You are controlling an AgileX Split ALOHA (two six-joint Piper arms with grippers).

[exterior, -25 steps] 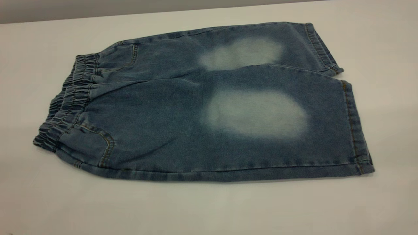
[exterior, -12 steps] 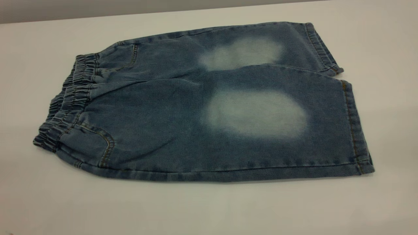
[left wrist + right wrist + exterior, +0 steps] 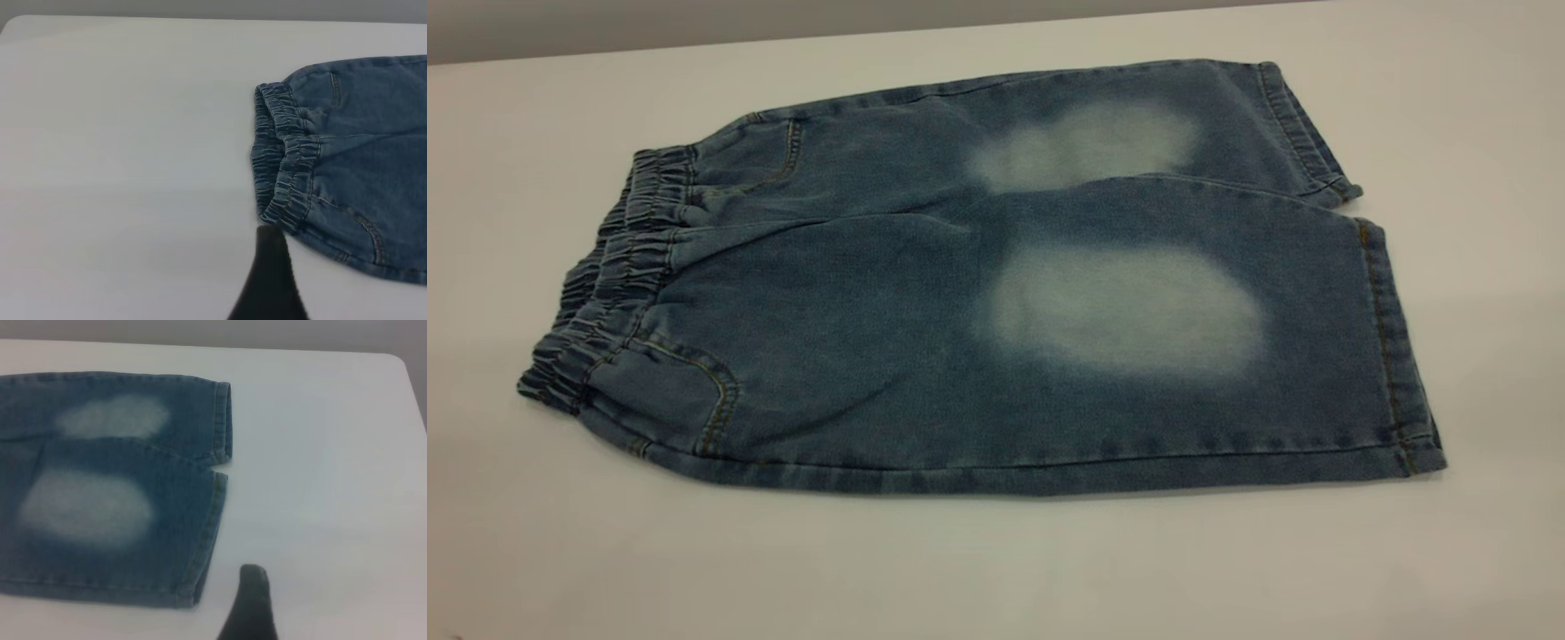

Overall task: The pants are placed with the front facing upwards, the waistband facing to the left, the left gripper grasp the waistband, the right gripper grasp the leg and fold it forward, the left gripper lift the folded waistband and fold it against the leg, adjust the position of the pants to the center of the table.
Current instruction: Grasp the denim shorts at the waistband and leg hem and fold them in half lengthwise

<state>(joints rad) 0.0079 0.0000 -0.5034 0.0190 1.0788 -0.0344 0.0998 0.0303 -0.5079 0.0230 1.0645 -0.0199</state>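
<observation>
- The short, wide-legged blue denim pants (image 3: 978, 284) lie flat, front up, on the plain white table (image 3: 996, 569), with the ruched elastic waistband (image 3: 605, 293) at the exterior view's left.
- Judging by this layout, no fold has begun; the step in hand is the first grasp.
- To do it well, the left gripper (image 3: 270, 280) should pinch both waistband layers at one corner, while the right gripper (image 3: 248, 603) takes the stitched leg hem (image 3: 208, 527) squarely.
- Only one dark fingertip of each claw shows, so whether either is released or clenched cannot be told; both seem clear of the cloth.
</observation>
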